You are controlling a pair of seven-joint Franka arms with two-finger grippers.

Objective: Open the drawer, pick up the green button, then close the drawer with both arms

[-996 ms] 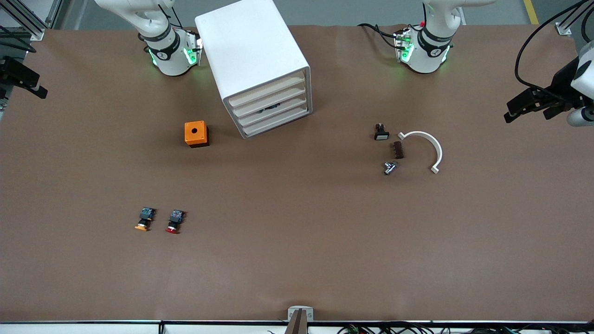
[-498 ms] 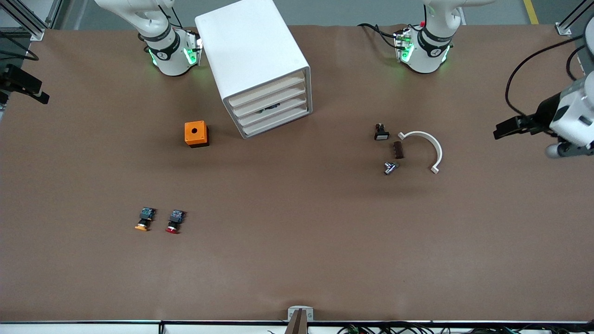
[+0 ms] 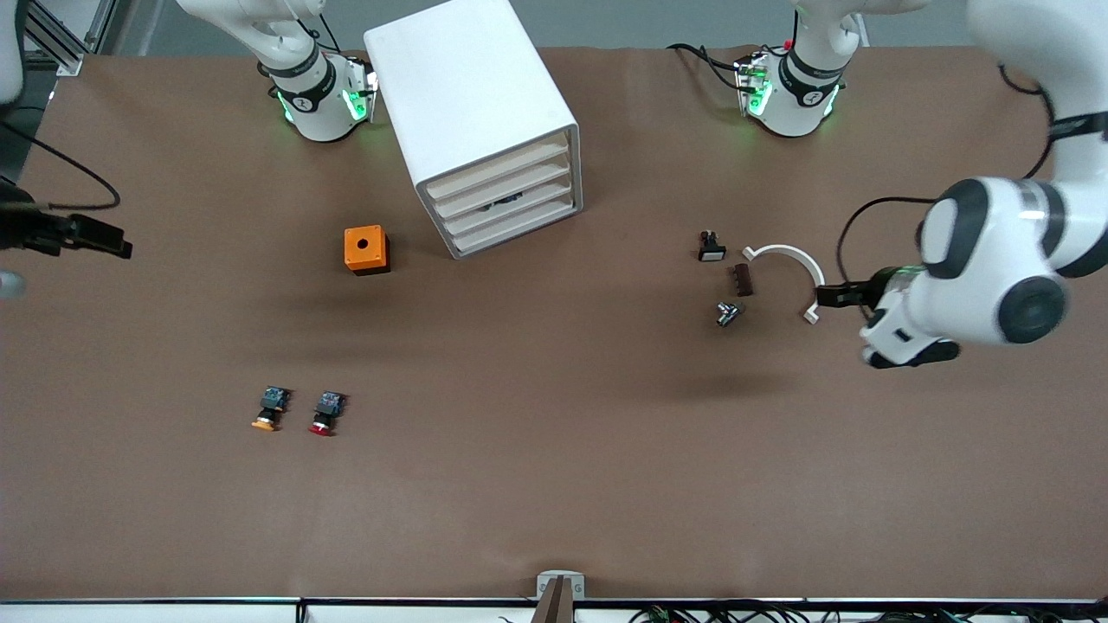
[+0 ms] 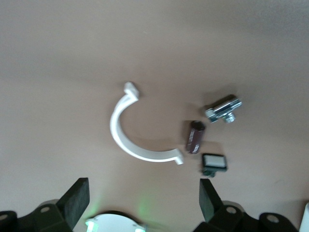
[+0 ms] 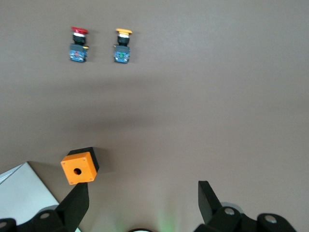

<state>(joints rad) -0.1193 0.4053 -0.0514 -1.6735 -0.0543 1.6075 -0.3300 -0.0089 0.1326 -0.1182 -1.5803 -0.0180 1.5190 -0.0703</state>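
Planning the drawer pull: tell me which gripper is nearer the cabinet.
Left, though neither is close. The left gripper hovers over the white curved clip; the right gripper hangs at the table's right-arm end, farther from the cabinet.

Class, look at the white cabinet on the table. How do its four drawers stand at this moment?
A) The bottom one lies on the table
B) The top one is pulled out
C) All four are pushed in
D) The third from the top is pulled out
C: the cabinet shows four drawer fronts flush with its frame, the third drawer included, and neither claw is near it.

Dark item inside drawer (image 3: pixel 512 206) too small to identify.
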